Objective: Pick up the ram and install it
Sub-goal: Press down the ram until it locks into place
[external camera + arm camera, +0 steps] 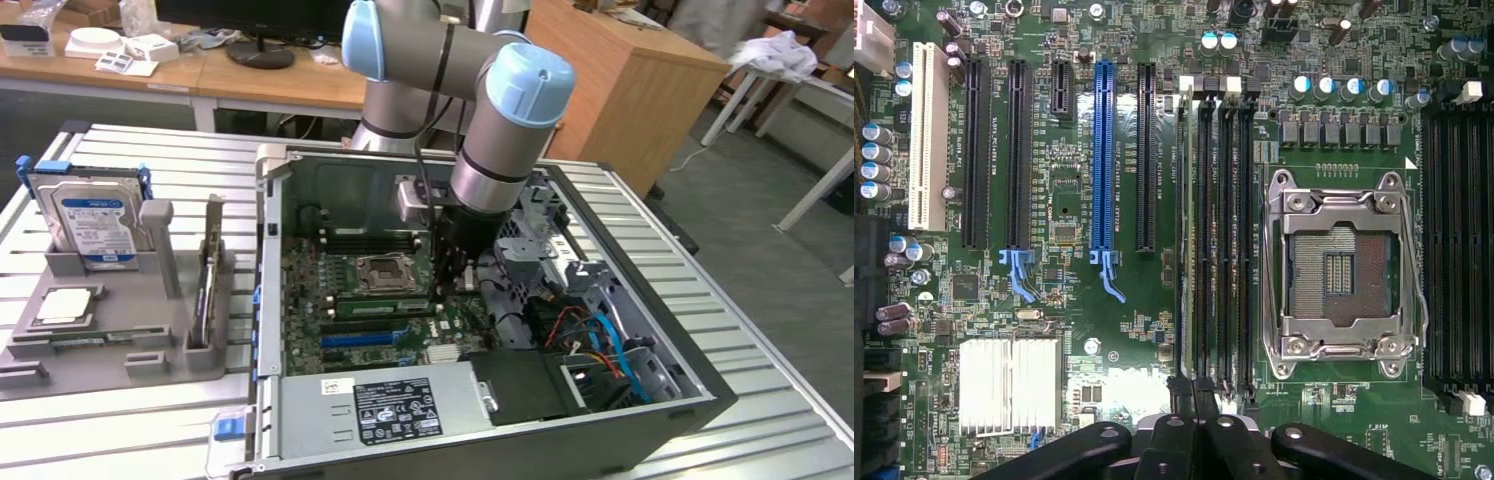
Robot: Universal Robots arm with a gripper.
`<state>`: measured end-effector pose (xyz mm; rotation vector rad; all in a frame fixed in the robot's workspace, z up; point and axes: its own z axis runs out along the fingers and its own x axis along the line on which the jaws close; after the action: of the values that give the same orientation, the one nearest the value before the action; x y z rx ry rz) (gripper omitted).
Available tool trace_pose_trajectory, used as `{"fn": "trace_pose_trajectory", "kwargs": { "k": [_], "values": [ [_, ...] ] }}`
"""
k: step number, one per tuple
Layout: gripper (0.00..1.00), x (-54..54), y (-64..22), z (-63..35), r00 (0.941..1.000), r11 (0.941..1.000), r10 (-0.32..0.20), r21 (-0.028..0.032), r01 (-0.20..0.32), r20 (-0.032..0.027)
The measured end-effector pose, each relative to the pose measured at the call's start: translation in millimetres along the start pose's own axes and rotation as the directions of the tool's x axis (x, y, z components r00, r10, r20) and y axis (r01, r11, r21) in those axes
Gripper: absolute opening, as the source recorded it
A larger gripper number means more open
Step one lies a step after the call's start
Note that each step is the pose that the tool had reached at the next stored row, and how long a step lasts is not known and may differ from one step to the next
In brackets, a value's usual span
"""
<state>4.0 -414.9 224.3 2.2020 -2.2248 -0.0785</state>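
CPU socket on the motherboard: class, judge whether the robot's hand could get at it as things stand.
Probably yes. The hand hangs inside the open-sided case, close beside the CPU socket. The socket lies uncovered, and nothing stands between the two.

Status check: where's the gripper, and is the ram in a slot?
Gripper shut, low over the memory slots beside the empty CPU socket. Ram standing in the outermost slot. Nothing in the way.

arm: reaching steeply down, wrist vertical | claw (1194, 395): fingers pressed together, pointing down
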Motion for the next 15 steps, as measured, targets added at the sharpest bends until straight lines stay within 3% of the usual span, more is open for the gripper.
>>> {"fn": "trace_pose_trajectory", "kwargs": {
  "k": [15],
  "values": [
    [0.11,0.0,0.0,1.1,1.0000,1.0000,0.000,0.0000,0.000,0.0001]
  ]
}}
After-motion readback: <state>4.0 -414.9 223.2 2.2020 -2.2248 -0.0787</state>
